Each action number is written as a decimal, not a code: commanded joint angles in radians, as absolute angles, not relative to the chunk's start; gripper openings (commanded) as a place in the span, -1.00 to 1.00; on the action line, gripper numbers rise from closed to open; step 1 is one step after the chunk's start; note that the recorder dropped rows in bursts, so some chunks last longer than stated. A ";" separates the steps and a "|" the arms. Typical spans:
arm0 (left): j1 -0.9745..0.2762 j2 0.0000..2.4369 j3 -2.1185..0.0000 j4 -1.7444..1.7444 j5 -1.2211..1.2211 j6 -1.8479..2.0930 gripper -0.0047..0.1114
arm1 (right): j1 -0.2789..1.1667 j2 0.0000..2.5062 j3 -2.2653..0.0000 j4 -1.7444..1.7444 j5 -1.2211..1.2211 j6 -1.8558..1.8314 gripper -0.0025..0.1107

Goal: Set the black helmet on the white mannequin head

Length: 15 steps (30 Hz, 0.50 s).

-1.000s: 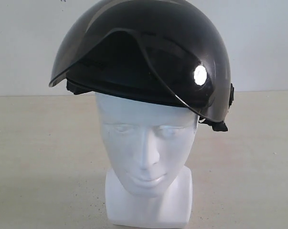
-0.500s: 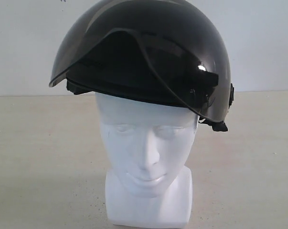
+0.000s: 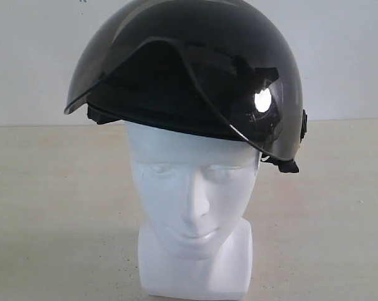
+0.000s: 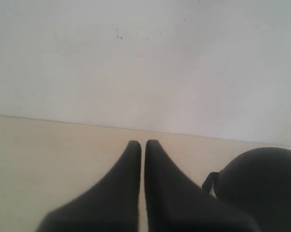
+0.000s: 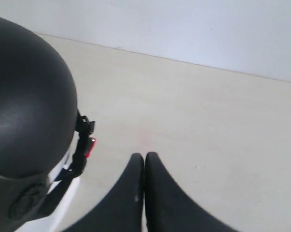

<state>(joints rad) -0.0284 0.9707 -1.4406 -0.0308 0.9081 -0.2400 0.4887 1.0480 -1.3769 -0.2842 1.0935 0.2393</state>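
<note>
On white mannequin head (image 3: 192, 185): black helmet (image 3: 195, 56) seated (visor above face). Left gripper (image 4: 143, 143), right gripper (image 5: 144, 156) pressed together.

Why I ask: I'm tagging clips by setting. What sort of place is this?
Probably a bare lab test bench: a plain beige table, a blank white wall, and a helmet sitting on a mannequin head.

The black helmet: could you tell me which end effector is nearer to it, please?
Right, probably. The right end effector is beside the black helmet, not touching, which looms large in its view; the left end effector sees it smaller, farther off.
</note>
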 commanded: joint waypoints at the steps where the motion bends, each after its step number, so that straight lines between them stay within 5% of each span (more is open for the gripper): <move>1: -0.057 1.069 -1.471 -0.120 0.933 -0.154 -0.84 | 0.503 1.084 -1.435 -0.309 1.091 0.167 -0.96; 15: -0.336 1.094 -1.467 -0.027 0.949 -0.069 -0.84 | 0.423 1.129 -1.435 -0.152 1.088 0.021 -0.96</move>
<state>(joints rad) -0.2783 1.1050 -1.4620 -0.0411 0.9420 -0.0901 0.4625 1.1170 -1.4304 -0.2444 1.0777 0.0878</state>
